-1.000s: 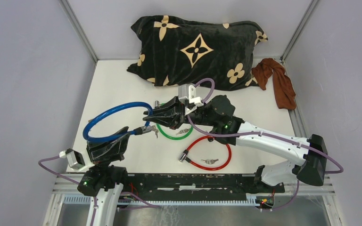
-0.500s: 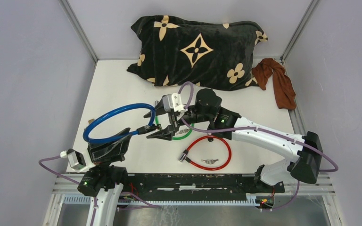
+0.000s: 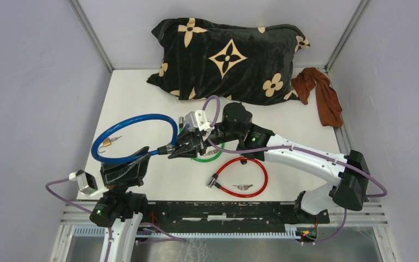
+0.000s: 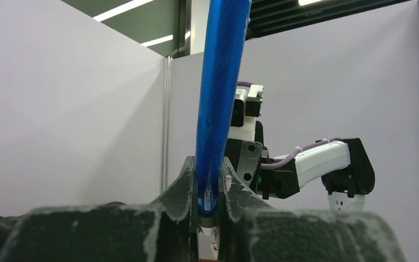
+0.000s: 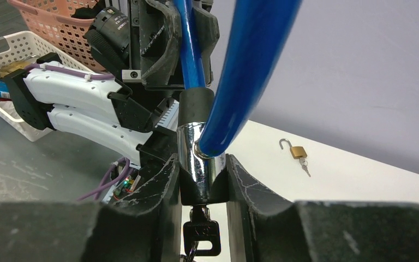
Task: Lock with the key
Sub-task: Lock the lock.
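Left gripper is clamped almost fully closed on the cable of the blue cable lock, close to its lock body. From that grip the cable loops out over the left half of the bench and returns to the lock body. Right gripper has both fingers pressed against the sides of the chrome lock body. Its long axis runs left to right between the two grippers. The key sits in the end facing the right gripper.

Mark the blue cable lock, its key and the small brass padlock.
blue cable lock (image 3: 133,117), top external view, top of loop.
key (image 5: 202,231), right wrist view, black head.
brass padlock (image 5: 298,152), right wrist view, body.
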Tool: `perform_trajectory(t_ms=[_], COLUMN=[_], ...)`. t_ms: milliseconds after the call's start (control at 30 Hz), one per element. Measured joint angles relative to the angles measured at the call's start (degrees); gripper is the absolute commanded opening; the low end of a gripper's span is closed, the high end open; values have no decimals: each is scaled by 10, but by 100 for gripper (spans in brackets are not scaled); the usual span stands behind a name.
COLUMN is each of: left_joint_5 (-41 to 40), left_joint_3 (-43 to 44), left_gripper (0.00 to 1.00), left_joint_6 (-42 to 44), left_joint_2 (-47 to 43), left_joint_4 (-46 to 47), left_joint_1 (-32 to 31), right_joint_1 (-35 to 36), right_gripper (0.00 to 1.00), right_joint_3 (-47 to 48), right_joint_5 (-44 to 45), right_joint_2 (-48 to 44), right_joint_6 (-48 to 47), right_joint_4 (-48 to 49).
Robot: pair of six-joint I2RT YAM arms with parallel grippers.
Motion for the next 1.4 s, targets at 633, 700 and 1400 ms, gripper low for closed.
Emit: perform_trajectory(t_ms=[633,700,1400], left_joint_5=[1,0,6], left_joint_3=[-3,-3,-6], left_gripper=[9,2,2], left_joint_6=[-64,-66,-65], left_joint_2=[0,0,0], left_joint_4=[-46,-43,-56], left_joint_1=[-1,-2,-2], right_joint_1=[35,37,36], right_gripper=[0,0,64], right_joint_3=[72,80,50], right_joint_5=[9,13,97], right_joint_2=[47,52,-88], right_joint_6=[-41,-47,-89], right_joint_4=[-31,-39,-57])
